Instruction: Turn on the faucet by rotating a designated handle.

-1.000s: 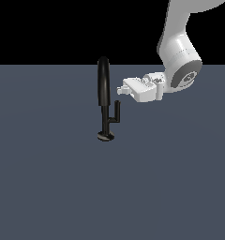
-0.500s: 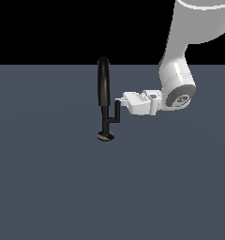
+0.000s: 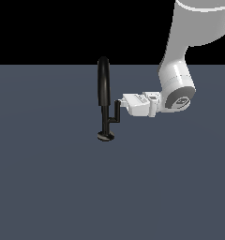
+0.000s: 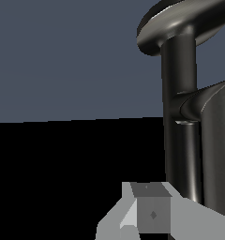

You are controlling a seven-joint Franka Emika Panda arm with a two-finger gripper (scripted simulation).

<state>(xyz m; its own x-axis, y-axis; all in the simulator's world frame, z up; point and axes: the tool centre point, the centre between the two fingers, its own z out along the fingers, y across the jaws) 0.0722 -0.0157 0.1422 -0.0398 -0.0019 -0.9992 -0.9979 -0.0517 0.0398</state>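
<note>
The glossy black faucet (image 3: pixel 104 91) stands upright on its small round base disc (image 3: pixel 105 136), its arched spout rising above a thin stem. The handle (image 3: pixel 116 112), a thin L-shaped rod, branches from the stem toward the exterior view's right and ends in an upright bar. My gripper (image 3: pixel 124 100) reaches in level from the exterior view's right, its tips at the top of that bar and seemingly touching it. The fingers look closed together, with nothing between them. In the wrist view the stem (image 4: pixel 180 140) and the handle (image 4: pixel 220 154) take up the right side and a grey fingertip (image 4: pixel 151 212) the bottom.
A flat dark grey-blue surface (image 3: pixel 48 187) spreads around the faucet. My white arm (image 3: pixel 180 70) comes down from the upper right of the exterior view.
My gripper has come down and shifted slightly, from level with the spout to the top of the handle's upright bar. The handle and faucet look unmoved.
</note>
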